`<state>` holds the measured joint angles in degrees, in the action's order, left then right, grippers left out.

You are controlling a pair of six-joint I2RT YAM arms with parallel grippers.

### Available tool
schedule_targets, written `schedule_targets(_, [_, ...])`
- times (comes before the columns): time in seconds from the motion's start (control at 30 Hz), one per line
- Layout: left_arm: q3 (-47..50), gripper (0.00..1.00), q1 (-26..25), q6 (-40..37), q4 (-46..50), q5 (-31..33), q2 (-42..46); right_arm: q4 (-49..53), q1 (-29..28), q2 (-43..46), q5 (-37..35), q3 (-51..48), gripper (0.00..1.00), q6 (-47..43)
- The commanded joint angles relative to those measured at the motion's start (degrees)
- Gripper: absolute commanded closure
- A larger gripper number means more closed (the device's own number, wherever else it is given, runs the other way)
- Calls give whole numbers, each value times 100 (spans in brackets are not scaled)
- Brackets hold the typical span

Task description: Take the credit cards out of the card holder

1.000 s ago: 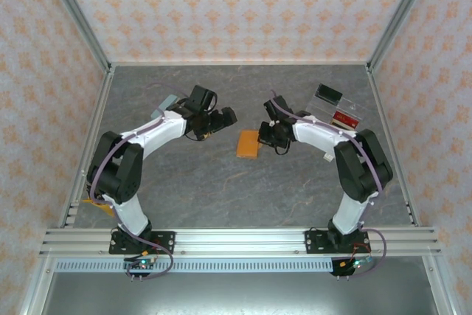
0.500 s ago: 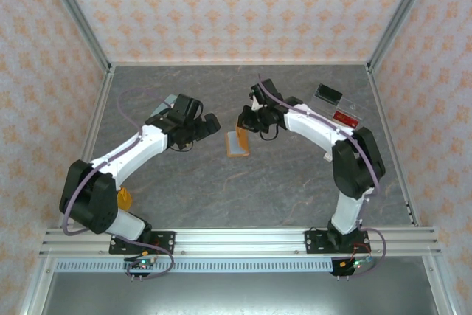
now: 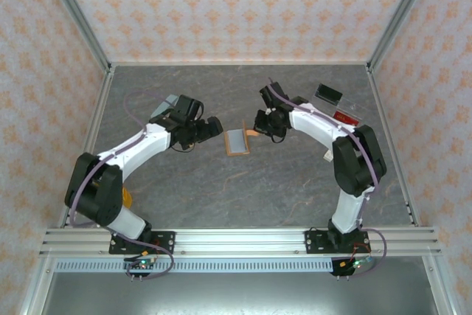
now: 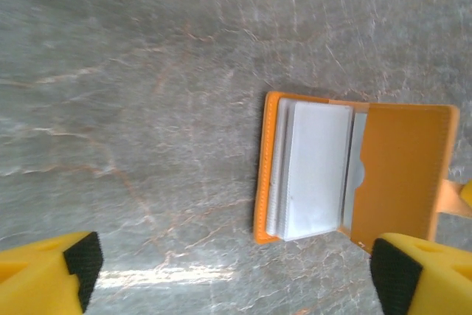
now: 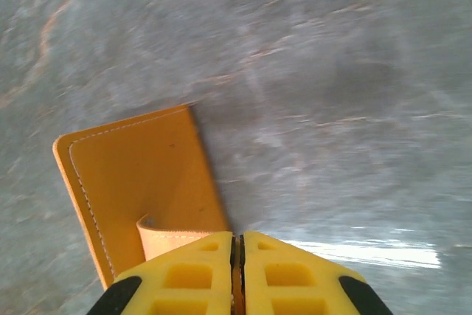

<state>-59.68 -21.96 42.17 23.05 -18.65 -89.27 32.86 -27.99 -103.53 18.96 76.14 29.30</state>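
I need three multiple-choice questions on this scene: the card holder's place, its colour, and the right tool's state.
1. Where on the table does the card holder lie?
A. at the near edge
B. in the middle, between the left tool and the right tool
C. in the far left corner

2. What colour is its cover?
A. blue
B. green
C. orange

3. How is the right tool?
A. shut on the holder's strap
B. wide open above the table
C. half open, holding nothing

Answers: 1 B, the top view shows a tool on each side of it; 2 C, both wrist views show orange; 3 A, the fingers are closed with the strap between them.
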Motion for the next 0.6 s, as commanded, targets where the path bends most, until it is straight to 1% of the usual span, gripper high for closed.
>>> schedule_targets(0.0, [-222,13,51,63,-816,-852,-400,360,88,191,-685,-198,91,-49])
schedule_targets(0.07, [-335,23,15,178,-1034,-1248,-637,550,150,112,-827,-129,90,-95])
schedule_targets(0.1, [-399,26,-24,181,-1097,-1355,-741,617,180,86,-891,-104,90,-127])
schedule_targets(0.13, [-479,29,-66,158,-1077,-1380,-841,640,204,66,-918,-95,90,-169])
schedule_targets(0.2, [-712,40,-138,77,-956,-1370,-1084,713,240,-27,-979,-36,90,-288])
schedule_targets(0.27, [-897,48,-184,113,-925,-1392,-1288,751,252,-142,-990,0,90,-364])
schedule_targets(0.37, [-1111,53,-250,216,-867,-1414,-1542,784,265,-270,-997,64,90,-417])
schedule_targets(0.43, [-1214,56,-290,246,-770,-1316,-1668,789,270,-324,-1030,119,90,-452])
schedule_targets(0.57, [-1280,58,-318,234,-721,-1246,-1869,731,276,-465,-1064,196,90,-522])
